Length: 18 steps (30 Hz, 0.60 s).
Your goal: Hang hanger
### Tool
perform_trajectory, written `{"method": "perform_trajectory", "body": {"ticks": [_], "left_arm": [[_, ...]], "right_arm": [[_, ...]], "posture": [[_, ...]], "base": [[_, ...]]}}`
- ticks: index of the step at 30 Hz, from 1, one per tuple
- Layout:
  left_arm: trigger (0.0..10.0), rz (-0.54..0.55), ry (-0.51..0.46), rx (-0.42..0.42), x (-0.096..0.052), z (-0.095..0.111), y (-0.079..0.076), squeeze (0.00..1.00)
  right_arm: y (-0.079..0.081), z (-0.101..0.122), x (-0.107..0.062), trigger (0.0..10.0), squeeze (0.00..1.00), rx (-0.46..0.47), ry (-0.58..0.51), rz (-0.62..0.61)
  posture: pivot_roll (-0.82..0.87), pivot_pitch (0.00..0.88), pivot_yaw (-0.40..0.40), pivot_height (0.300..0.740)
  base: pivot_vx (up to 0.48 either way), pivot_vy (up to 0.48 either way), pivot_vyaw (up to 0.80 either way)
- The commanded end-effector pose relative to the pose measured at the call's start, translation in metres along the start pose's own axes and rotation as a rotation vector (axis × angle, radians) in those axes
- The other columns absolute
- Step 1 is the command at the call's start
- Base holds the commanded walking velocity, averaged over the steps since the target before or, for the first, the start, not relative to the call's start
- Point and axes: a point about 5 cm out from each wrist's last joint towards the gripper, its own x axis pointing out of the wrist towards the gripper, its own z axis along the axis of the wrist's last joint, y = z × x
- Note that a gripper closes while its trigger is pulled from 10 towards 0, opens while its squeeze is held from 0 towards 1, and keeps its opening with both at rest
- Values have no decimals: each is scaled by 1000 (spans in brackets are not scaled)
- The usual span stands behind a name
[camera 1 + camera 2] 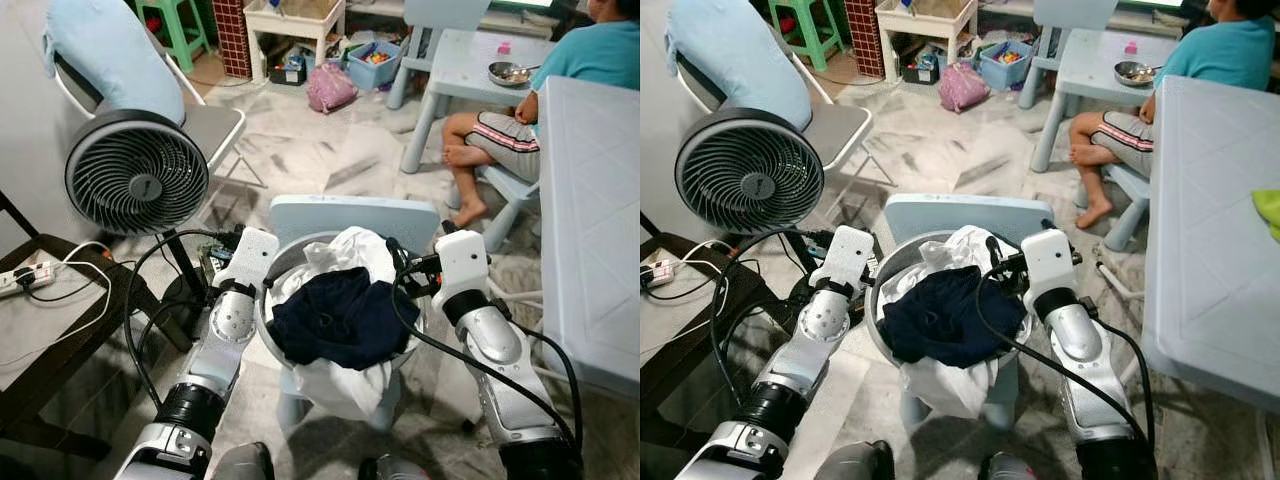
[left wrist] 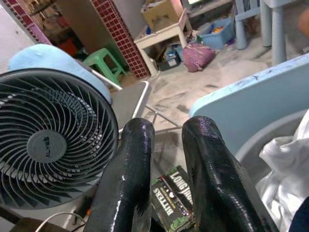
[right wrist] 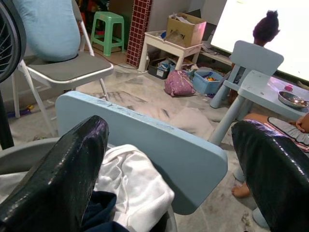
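A grey laundry basket [image 1: 268, 300] sits on a small light-blue chair [image 1: 352, 214] right in front of me. White cloth [image 1: 352, 250] and a dark navy garment [image 1: 340, 315] are heaped in it. I make out no hanger. My left gripper [image 2: 168, 126] is beside the basket's left rim, its black fingers [image 2: 130, 159] almost together with nothing between them. At the basket's right rim my right gripper [image 3: 170, 126] is spread wide open and holds nothing; its fingers [image 3: 72, 164] point over the chair back.
A standing fan [image 1: 137, 175] and a folding chair with a blue pillow [image 1: 110, 50] are at my left, above a dark side table with a power strip [image 1: 25, 277]. A white table [image 1: 590, 230] borders the right. A person [image 1: 520, 130] sits at the back right.
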Motion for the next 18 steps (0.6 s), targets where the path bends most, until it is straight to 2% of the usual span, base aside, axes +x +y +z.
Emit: {"method": "perform_trajectory", "body": {"ticks": [1,11,18], "left_arm": [[10000,29,-7,42,1,1,0,1000],[10000,102,-94,165,2,14,-2,1000],[10000,86,-96,166,3,13,-4,1000]], "right_arm": [[-1,1,2,10000,0,-1,-5,5],[-2,1,2,10000,0,-6,-9,-1],[-2,1,4,10000,0,-5,-14,2]], "posture": [[-17,55,-6,740],[-25,46,-4,740],[-23,41,-6,740]], "base": [[0,0,0],[0,0,0],[0,0,0]]}}
